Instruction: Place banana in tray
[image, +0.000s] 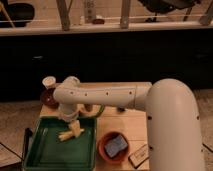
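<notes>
The small pale yellow banana (70, 133) is inside the dark green tray (45, 152), near its far rim and right of the middle. My gripper (70, 125) points straight down at the end of the white arm, directly over the banana and open several centimetres above it. The wrist hides the banana's top. The tray sits at the front left of the wooden table (127, 122).
A terracotta bowl with a blue sponge (114, 146) stands right of the tray. A white cup (49, 81) and a dark red bowl (48, 96) are at the table's back left. A flat packet (139, 154) lies front right. My arm (115, 95) spans the table.
</notes>
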